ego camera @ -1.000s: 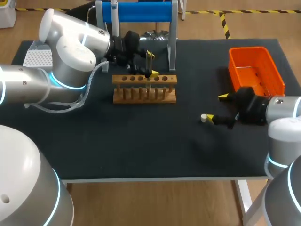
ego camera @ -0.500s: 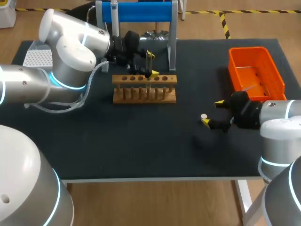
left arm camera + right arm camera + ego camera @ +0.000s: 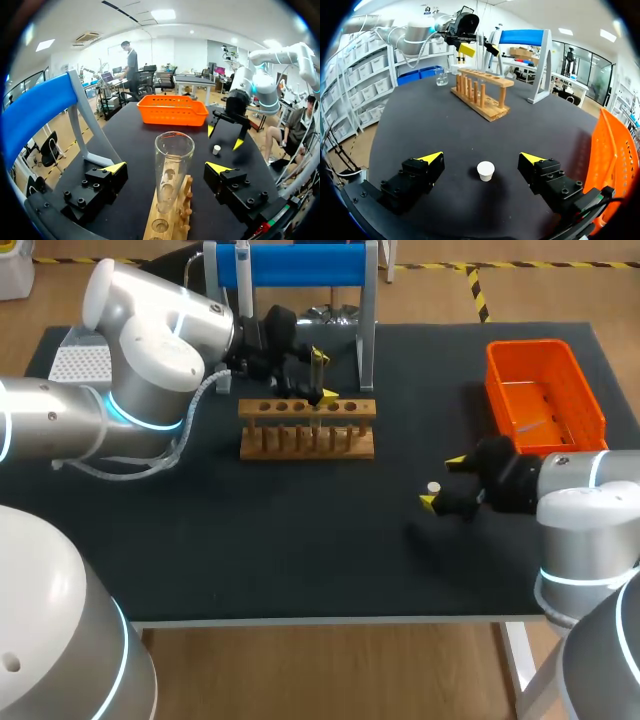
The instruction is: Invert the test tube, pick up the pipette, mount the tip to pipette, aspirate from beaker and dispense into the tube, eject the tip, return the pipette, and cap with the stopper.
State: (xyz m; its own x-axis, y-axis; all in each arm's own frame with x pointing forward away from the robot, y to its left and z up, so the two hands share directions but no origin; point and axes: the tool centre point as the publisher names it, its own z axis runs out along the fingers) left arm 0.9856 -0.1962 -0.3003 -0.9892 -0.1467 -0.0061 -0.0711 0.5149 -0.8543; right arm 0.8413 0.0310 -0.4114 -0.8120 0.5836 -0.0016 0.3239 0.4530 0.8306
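Right of centre, head view: the stopper stands upright inside the wide-spread right gripper, touching neither finger. The left gripper, upper centre and well apart, is spread around the test tube.

One tube, one stopper, one rack

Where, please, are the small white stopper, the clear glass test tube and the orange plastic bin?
small white stopper [image 3: 485,169]: right wrist view, on its top face.
clear glass test tube [image 3: 172,170]: left wrist view, halfway up its wall.
orange plastic bin [image 3: 172,116]: left wrist view, on its near side wall.
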